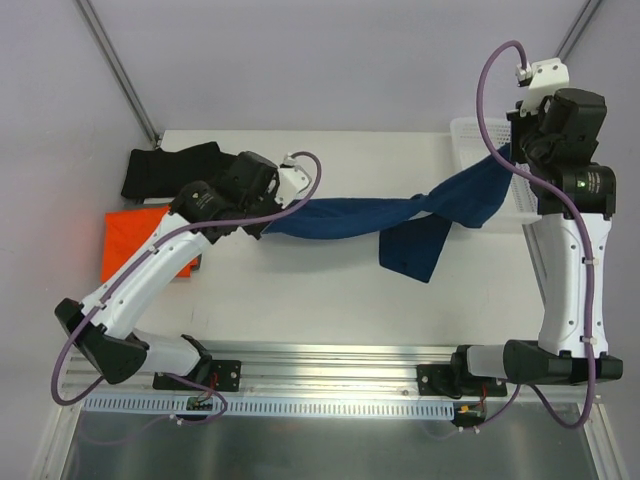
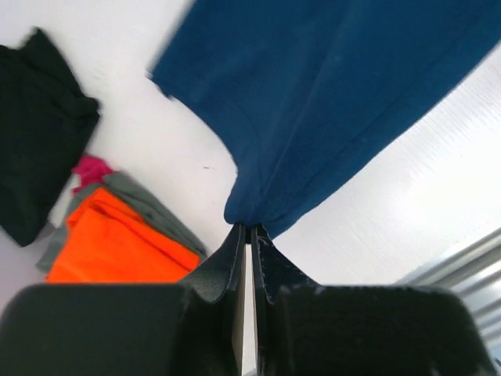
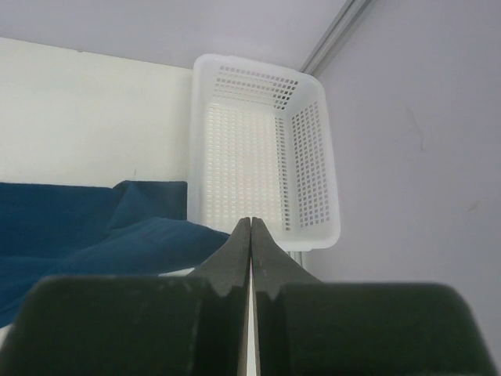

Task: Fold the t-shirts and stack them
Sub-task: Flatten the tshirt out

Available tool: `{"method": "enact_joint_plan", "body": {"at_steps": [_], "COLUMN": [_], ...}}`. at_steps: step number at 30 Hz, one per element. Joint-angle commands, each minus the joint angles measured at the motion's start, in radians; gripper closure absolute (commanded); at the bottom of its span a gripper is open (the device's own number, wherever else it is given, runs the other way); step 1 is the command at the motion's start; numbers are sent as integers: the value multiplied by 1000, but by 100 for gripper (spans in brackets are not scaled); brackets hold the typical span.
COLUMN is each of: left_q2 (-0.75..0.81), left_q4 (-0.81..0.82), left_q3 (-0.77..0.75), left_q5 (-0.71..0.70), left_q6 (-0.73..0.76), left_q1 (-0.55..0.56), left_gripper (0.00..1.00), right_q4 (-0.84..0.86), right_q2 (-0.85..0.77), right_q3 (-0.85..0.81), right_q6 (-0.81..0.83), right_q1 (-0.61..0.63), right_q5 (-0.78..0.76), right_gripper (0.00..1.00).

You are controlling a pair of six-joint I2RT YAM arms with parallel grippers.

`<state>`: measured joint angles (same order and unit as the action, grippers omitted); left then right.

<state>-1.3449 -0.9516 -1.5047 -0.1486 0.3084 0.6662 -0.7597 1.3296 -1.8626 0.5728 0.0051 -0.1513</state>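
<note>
A navy shirt point(image 1: 350, 217) hangs stretched and twisted between two robot arms above a white table point(image 1: 300, 290). The left hand point(image 2: 249, 229) is fully closed, its jaws pinching a bunched corner of the shirt, which fans out wide from the grip in the left wrist view. The right hand point(image 3: 250, 223) is likewise closed tight at the other end of the shirt, beside the near left corner of a white lattice basket point(image 3: 313, 164). The cloth meets its fingertips from the left. From above, the shirt runs in a rope-like band from the left hand across the middle of the table. It widens near the basket, and one loose flap droops onto the table below the twist. An orange shirt point(image 1: 135, 240) lies folded at the table's left edge, on top of grey cloth point(image 2: 149, 207), with a pink scrap point(image 2: 90, 168) showing beside it. A black shirt point(image 1: 165, 170) lies crumpled just behind the orange one, at the far left corner.
</note>
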Motion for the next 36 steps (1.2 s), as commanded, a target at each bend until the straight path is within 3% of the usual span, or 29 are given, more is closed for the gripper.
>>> {"method": "enact_joint_plan", "body": {"at_steps": [1, 3, 9, 13, 17, 20, 21, 25, 30, 32, 36], "left_q2": [121, 109, -2, -20, 12, 52, 65, 40, -158, -244, -530], "left_q4": [123, 194, 251, 252, 249, 191, 162, 71, 94, 111, 122], "left_q3": [-71, -107, -339, -313, -210, -97, -39, 104, 86, 40, -200], "left_q5": [-106, -163, -235, -209, -197, -111, -83, 131, 317, 375, 423], "left_q6": [79, 106, 192, 169, 133, 98, 57, 0, -17, -12, 0], "left_q1": [-5, -4, -7, -4, -4, -4, -4, -4, -5, -7, -8], "left_gripper": [100, 100, 82, 77, 93, 83, 69, 49, 49, 54, 60], "right_q4": [48, 49, 43, 42, 42, 26, 20, -23, -49, -49, -47], "right_q2": [-55, -56, -32, -24, -38, -66, -73, -130, -204, -210, -207], "right_q3": [-9, -10, -50, -63, -38, -1, 26, 172, 384, 422, 430], "right_q6": [-8, -10, -19, -21, -22, -36, -40, -99, -156, -152, -149], "right_q1": [-2, -4, -24, -25, -25, -25, -25, -24, -14, -14, -14], "right_q5": [-19, -21, -21, -16, -11, 25, 41, 125, 191, 193, 176], "right_gripper": [99, 99, 99, 99, 99, 99, 99, 99, 99, 99, 99]}}
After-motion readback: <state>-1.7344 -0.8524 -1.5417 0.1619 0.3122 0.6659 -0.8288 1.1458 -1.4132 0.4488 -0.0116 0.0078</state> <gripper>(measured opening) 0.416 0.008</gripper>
